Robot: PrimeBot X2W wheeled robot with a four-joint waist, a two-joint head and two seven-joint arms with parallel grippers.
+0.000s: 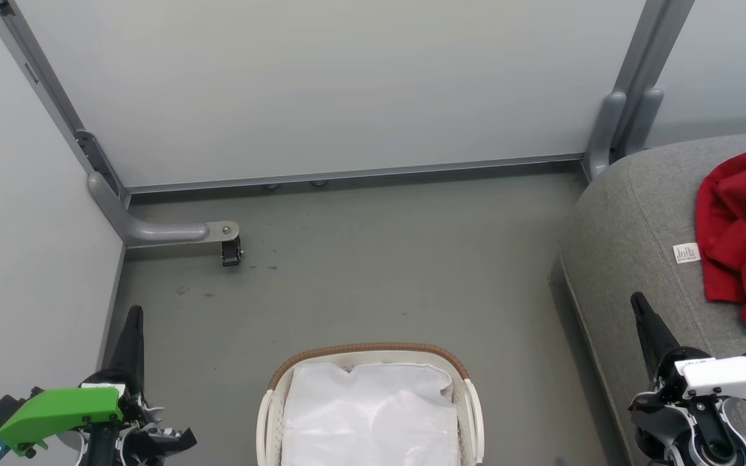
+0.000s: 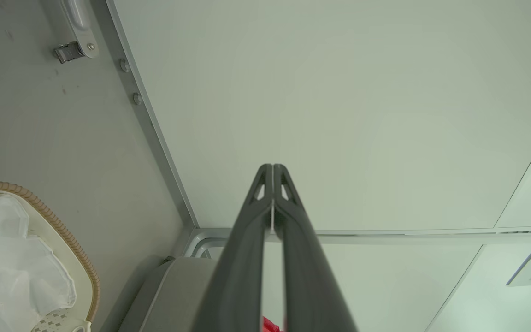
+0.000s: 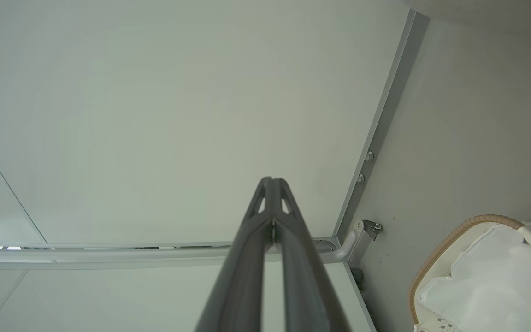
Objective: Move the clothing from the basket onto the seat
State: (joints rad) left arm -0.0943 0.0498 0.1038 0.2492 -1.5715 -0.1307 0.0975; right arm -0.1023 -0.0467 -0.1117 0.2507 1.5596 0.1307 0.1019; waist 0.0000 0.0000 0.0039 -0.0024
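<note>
Flanking the basket [image 1: 366, 348], the left hand [image 1: 135, 310] and right hand [image 1: 637, 298] sit pinched closed, empty; caster [image 1: 231, 251] beyond.

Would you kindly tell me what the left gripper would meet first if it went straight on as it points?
Most likely the pale wall panel: the left gripper aims at its bare face, nothing visible between; depth is unclear.

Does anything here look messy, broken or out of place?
Nothing looks broken or spilled. The red clothing lies in a crumpled heap on the seat, not folded, and the liner in the basket is rumpled. The floor has a few dark scuffs.
</note>
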